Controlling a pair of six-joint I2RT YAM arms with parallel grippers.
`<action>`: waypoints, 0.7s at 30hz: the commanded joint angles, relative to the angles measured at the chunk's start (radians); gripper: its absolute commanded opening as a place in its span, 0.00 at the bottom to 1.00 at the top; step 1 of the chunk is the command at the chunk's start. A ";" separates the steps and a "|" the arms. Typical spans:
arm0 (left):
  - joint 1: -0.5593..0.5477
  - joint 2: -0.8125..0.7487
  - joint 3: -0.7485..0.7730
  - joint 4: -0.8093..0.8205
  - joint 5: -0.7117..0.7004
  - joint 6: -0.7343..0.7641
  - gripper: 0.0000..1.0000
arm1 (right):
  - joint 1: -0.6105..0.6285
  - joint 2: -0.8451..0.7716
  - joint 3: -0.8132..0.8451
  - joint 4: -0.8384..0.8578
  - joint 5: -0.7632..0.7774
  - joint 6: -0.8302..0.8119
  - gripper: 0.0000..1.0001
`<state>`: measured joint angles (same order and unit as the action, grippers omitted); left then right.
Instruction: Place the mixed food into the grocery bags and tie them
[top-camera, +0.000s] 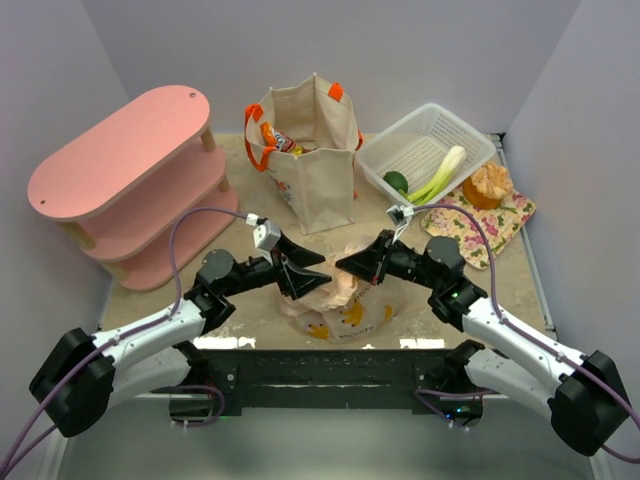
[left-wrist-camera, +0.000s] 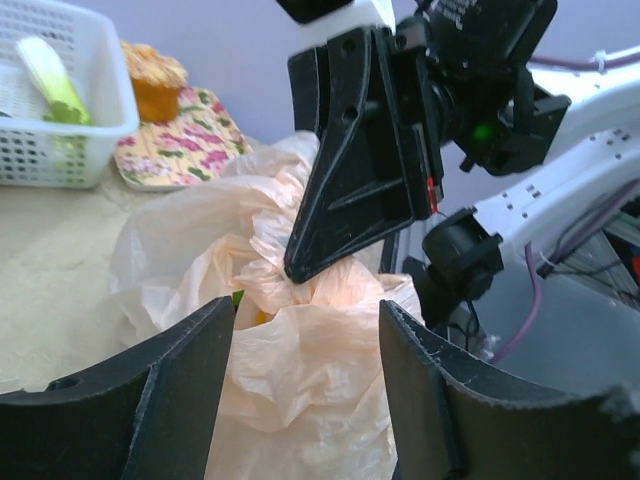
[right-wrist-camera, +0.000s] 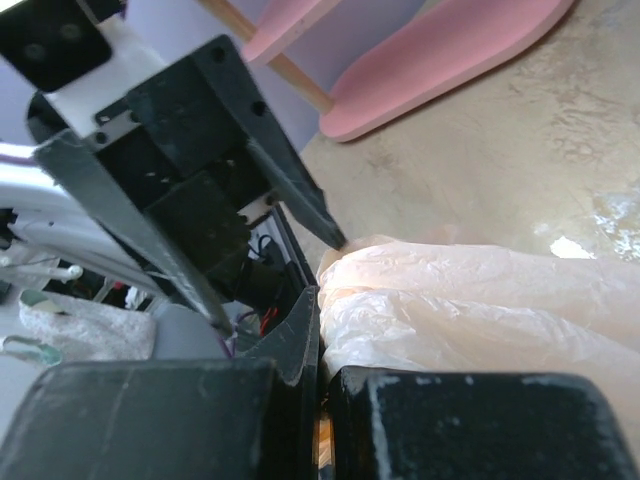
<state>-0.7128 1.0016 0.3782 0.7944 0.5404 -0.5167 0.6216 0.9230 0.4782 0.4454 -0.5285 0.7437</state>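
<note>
Closest in, my left claw (left-wrist-camera: 305, 340) stands open, its fingers either side of the peach plastic bag (left-wrist-camera: 310, 405) (thin, crumpled film) on the bench (top-camera: 250, 312), gripping nothing. Opposite, my right claw (left-wrist-camera: 303, 262) is pinched shut on the bag's bunched top. Behind the bag stands the canvas tote (top-camera: 318, 172) with snack packets (top-camera: 275, 138) inside; the leek (top-camera: 440, 172) lies in the white basket (top-camera: 425, 122), behind and right of the bag.

The plastic bag (top-camera: 345, 300) is placed before the tote (top-camera: 315, 170); the shelf (top-camera: 130, 180) is set to their left, the basket (top-camera: 425, 135), with a leek (top-camera: 440, 172) inside, to their right.
</note>
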 joint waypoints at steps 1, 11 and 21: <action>0.019 0.069 0.068 0.103 0.188 -0.039 0.63 | -0.002 -0.001 0.028 0.099 -0.087 0.014 0.00; 0.042 0.124 0.088 0.164 0.225 -0.086 0.51 | 0.000 0.002 0.034 0.098 -0.116 0.013 0.00; 0.085 0.137 0.094 0.189 0.210 -0.115 0.44 | -0.002 -0.001 0.028 0.127 -0.131 0.031 0.00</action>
<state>-0.6468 1.1488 0.4263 0.9062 0.7483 -0.6079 0.6216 0.9230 0.4782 0.4980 -0.6254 0.7589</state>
